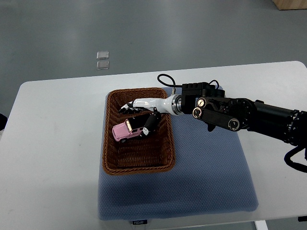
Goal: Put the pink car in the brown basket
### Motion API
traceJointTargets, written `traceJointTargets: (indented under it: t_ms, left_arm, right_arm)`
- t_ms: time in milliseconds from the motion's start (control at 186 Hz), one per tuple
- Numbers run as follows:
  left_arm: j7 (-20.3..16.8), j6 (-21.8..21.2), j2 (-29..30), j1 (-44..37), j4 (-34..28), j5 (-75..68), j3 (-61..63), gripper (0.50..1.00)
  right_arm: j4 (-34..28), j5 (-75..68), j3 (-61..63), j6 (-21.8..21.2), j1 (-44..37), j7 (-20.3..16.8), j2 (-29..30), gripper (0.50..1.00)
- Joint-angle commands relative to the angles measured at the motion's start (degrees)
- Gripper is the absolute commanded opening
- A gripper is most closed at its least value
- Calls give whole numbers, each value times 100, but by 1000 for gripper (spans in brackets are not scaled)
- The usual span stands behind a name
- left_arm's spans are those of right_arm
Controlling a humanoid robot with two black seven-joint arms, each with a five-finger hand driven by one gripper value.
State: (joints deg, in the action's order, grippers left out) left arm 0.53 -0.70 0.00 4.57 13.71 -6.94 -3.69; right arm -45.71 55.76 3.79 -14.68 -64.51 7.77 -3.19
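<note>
The pink toy car (125, 131) lies slightly tilted inside the brown wicker basket (111, 158), near its middle. My right hand (139, 115) reaches in from the right and hovers over the basket's far half. Its black thumb (152, 122) touches the car's right end. The other fingers (127, 108) are spread above and behind the car, apart from it. The hand does not close around the car. Only a small bit of the left arm shows, at the left edge.
The basket sits on the left part of a blue-grey mat (211, 177) on a white table (53, 143). Two small clear squares (102, 59) lie on the grey floor beyond the table's far edge.
</note>
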Motion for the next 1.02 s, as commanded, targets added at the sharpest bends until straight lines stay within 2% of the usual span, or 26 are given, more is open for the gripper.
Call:
traceJointTargets:
  t_ms: [0, 183, 269, 350, 458, 608, 743, 872, 1017]
  left_arm:
    - [0, 0, 0, 0, 0, 0, 0, 1000]
    - [0, 0, 0, 0, -8, 0, 9, 1000]
    - [0, 0, 0, 0, 0, 0, 9, 1000]
    - [0, 0, 0, 0, 0, 0, 9, 1000]
    - [0, 0, 0, 0, 0, 0, 9, 1000]
    - [0, 0, 0, 0, 0, 0, 9, 1000]
    - [0, 0, 0, 0, 0, 0, 18, 1000]
    - [0, 0, 0, 0, 9, 0, 35, 1000]
    - [0, 0, 0, 0, 9, 0, 35, 1000]
  right_arm:
    - [-8, -100, 235, -8, -53, 5, -120, 907]
    - [-8, -505, 2161, -61, 175, 14, -481, 907]
    - [18, -1164, 3321, -26, 755, 23, -490, 907]
    - [9, -1875, 4506, -61, 1300, 181, -393, 907]
    - [9, -2763, 5438, -44, 1889, 366, -367, 907]
    - [62, -4152, 5712, -70, 2390, 427, -288, 909]
    - [334, -5022, 5712, -122, 2619, 664, -296, 909]
    - [730, -5251, 5712, -333, 2698, 708, -296, 909]
    - [888, -5260, 5712, -685, 2830, 717, -296, 909]
